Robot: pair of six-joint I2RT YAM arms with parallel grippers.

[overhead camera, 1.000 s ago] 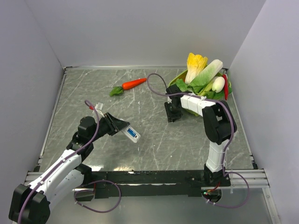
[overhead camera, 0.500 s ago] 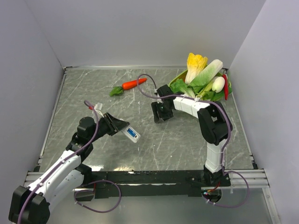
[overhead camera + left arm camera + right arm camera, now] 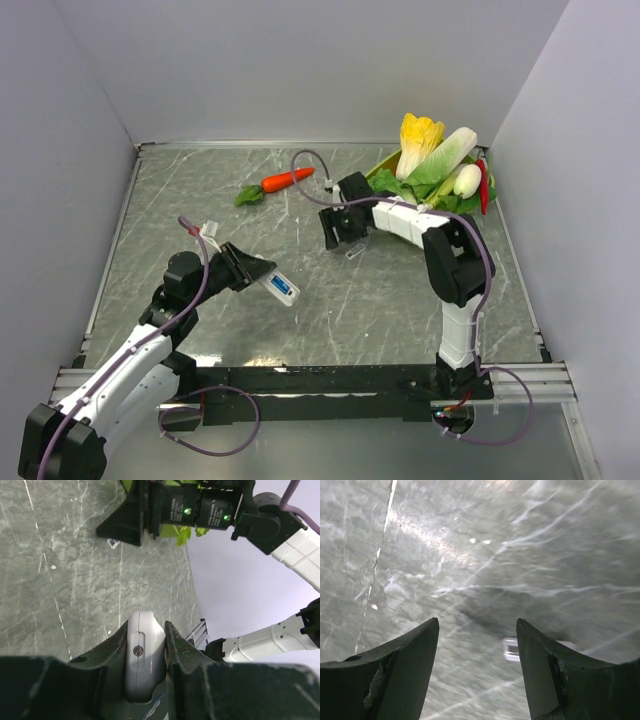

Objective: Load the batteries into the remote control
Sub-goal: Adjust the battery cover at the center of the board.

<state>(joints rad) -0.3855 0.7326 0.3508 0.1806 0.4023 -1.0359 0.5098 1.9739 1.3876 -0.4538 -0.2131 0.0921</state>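
The remote control (image 3: 283, 288), a small white bar, sticks out of my left gripper (image 3: 262, 272), which is shut on it well above the table's left half. A blue patch shows on its upper face; I cannot tell whether that is the batteries. In the left wrist view the remote control (image 3: 145, 650) sits clamped between both fingers. My right gripper (image 3: 337, 240) hangs open over the table's middle, nothing between its fingers (image 3: 477, 622). A small flat white piece (image 3: 511, 649) lies on the table by its right finger, also seen as the white piece (image 3: 355, 250).
An orange carrot (image 3: 285, 181) lies at the back centre. A green bowl (image 3: 383, 167) heaped with vegetables stands at the back right, just behind the right arm. Grey walls close in the marble table (image 3: 180, 200) on three sides.
My right gripper has swung left toward the table's middle and opened wider; the small white piece now shows beside it. The left gripper and the remote have barely moved.
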